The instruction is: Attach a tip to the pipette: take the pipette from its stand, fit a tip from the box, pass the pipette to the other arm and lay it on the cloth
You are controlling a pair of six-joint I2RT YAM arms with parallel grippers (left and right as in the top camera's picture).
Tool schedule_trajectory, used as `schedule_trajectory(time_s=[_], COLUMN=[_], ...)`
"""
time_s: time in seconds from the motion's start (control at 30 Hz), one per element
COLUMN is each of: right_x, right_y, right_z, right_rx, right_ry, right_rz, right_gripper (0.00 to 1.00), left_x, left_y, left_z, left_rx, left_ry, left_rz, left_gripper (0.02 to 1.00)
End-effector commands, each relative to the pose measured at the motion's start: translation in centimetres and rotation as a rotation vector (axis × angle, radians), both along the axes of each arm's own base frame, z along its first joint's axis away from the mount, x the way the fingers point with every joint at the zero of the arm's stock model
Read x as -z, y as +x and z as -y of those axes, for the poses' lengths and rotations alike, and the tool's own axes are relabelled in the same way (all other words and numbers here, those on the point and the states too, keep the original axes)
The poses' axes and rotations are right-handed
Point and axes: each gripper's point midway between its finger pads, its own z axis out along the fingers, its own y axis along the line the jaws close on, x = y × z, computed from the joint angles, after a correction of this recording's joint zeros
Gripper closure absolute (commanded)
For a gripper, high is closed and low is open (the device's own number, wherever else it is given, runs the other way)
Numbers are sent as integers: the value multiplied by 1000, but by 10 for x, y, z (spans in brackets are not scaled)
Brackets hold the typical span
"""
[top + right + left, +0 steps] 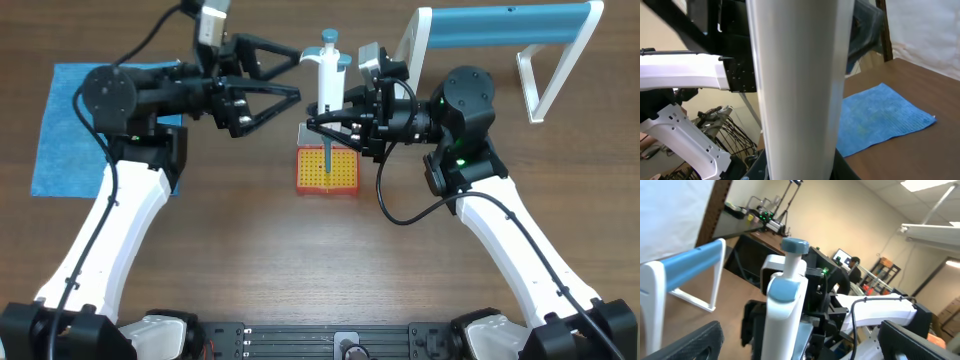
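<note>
The white pipette [327, 75] with a blue cap stands upright, held at its body by my right gripper [326, 120], which is shut on it. Its lower shaft points down at the orange tip box [328, 172]; whether a tip sits on it is hidden. My left gripper [298, 74] is open, its two fingers spread just left of the pipette's upper part. In the left wrist view the pipette [786, 300] rises between the dark fingers [690, 345]. The pipette body [800, 90] stands close in the right wrist view, with the blue cloth [880, 120] beyond it.
The blue cloth [60, 125] lies at the table's left, partly under the left arm. A white and blue pipette stand [500, 30] sits at the back right, also seen as the stand [685, 270]. Bare wooden table lies in front of the tip box.
</note>
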Motion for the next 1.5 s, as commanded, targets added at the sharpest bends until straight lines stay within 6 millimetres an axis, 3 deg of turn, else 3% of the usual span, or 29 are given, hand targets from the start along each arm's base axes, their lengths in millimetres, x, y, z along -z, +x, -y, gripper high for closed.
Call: schedule_trajectory(time_s=[0.03,0.4,0.8,0.9,1.03,1.23,1.33,1.37,1.5], right_x=[-9,-9,-15,-15,-15,-15,-16,-16,-16], right_y=[-13,-26,-26,-26,-26,-26,-25,-23,-21], right_z=[-8,-22,-21,-21,-21,-21,-21,-22,-22], right_rx=[-47,-95,-91,-91,-87,-87,-83,-70,-62], right_ry=[8,9,24,24,25,26,26,27,28], right_rz=[45,45,87,87,87,90,90,89,89], right_gripper=[925,923,925,925,925,923,923,921,627], left_x=[-4,-5,-5,-5,-5,-5,-5,-5,-5], left_y=[-14,-18,-18,-18,-18,-18,-18,-18,-18], left_z=[19,25,25,25,25,25,25,25,25], left_rx=[69,80,80,80,78,78,77,76,75], left_ry=[3,0,0,0,1,1,1,1,2], left_rz=[38,62,62,62,79,82,89,93,106], left_gripper=[23,25,531,551,691,766,991,991,991])
